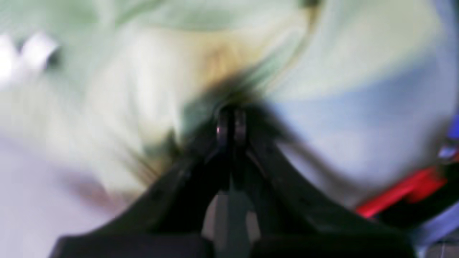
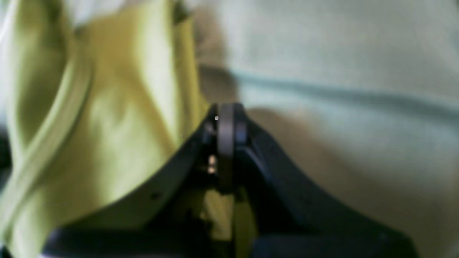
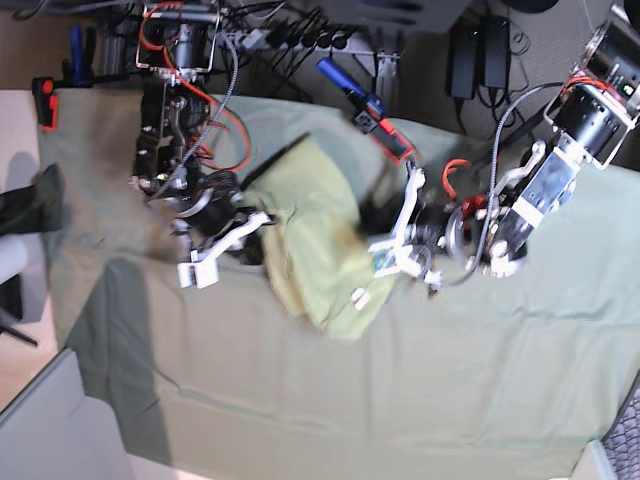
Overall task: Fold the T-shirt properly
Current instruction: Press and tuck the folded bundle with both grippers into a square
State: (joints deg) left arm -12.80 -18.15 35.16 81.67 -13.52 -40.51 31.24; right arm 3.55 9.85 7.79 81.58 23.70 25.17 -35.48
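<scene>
Left gripper: My left gripper (image 1: 231,123) has its jaws pressed tight together. The left wrist view is very blurry. The shirt bunches right at the tips, so I think it is pinching cloth, but I cannot see the pinch clearly.
Right gripper: My right gripper (image 2: 226,120) is clamped too. Yellow-green cloth shows between its jaws lower down, so I judge it is holding the T-shirt's edge.
T-shirt: The T-shirt (image 3: 318,238) hangs bunched between my two arms, over the middle of the table cloth (image 3: 400,400). Its lower end droops down toward the cloth.
How it feels, I think: Light, soft and floppy. It will sag and crease wherever I do not hold it. It will not break.
Where to hold: Best at hems or corners, one on each side, so it spreads flat.
Watch out: I could grab the table cloth by mistake, since it is soft and green as well.
Behind: Cables (image 3: 300,35) and clamps sit at the far edge.
</scene>
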